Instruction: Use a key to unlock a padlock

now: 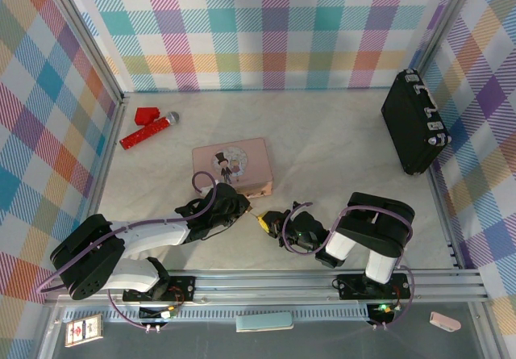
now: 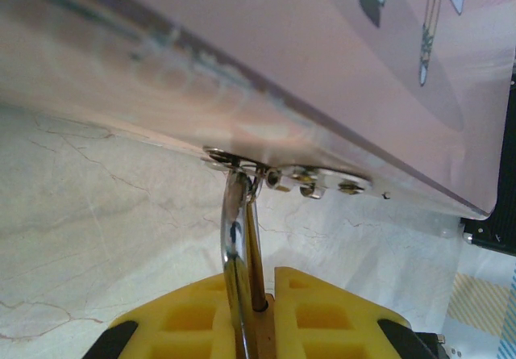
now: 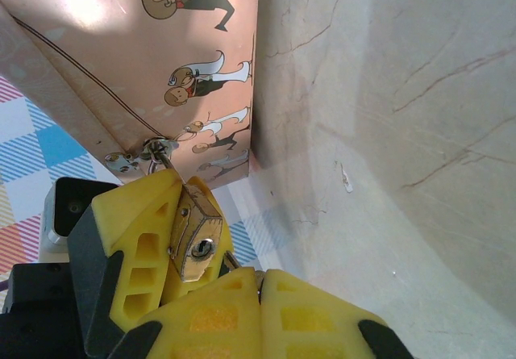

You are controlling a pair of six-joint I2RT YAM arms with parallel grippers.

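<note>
The left gripper (image 2: 254, 294) clamps the small brass padlock (image 3: 197, 242) at the near edge of the pink rectangular tin (image 1: 234, 161), where the left wrist view shows the silver shackle (image 2: 235, 230) hooked through the clasp (image 2: 282, 175) and the right wrist view shows the keyhole facing the right gripper (image 3: 260, 302), its fingers pressed together just beside it.

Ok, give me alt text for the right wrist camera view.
A small brass padlock, keyhole facing the camera, is pinched by the left gripper at the clasp of a pink tin. The right gripper sits shut just below.
</note>
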